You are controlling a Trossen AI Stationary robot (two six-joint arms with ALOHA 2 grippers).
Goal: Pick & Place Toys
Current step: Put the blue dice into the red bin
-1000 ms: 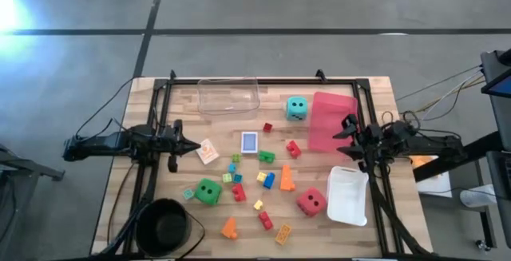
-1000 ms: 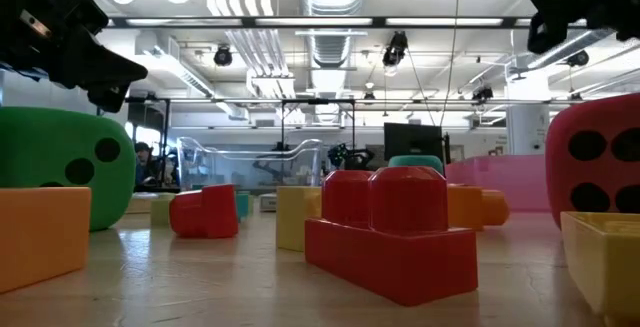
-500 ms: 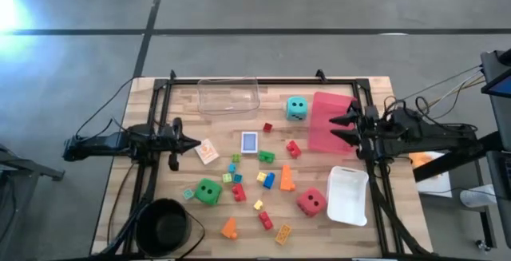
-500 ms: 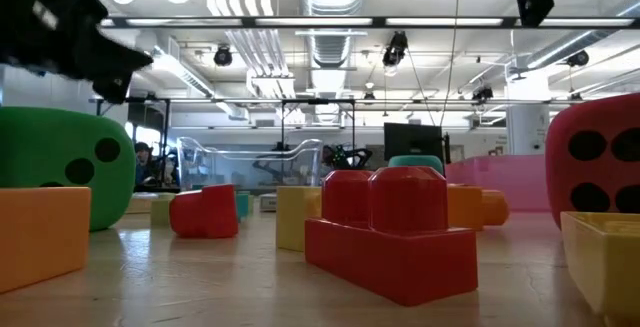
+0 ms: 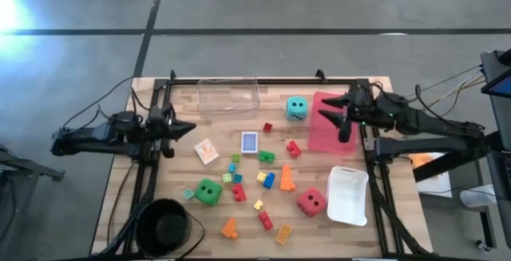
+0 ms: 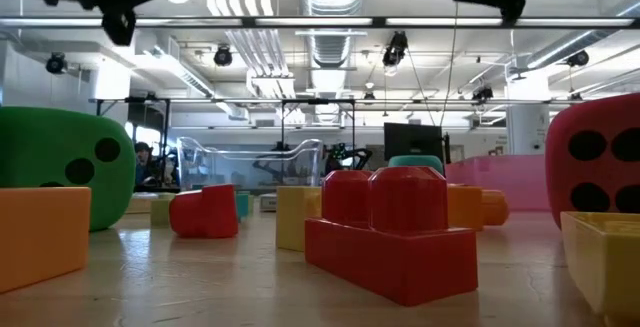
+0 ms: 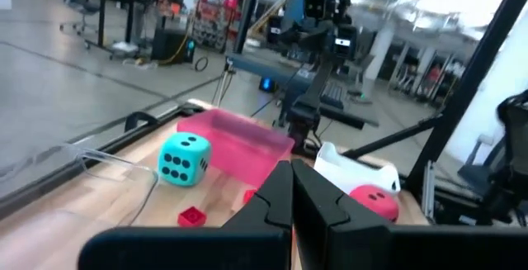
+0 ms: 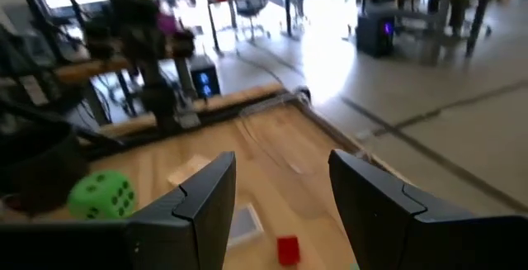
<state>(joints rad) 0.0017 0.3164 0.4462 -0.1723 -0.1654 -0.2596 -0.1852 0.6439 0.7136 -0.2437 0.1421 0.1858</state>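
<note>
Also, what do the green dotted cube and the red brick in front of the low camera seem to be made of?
The green cube looks like soft foam: matte skin, rounded corners, dark dots, no glare. This is likely but not certain. The red brick looks like hard moulded plastic: smooth, slightly glossy, with crisp edges and two round studs on top.
</note>
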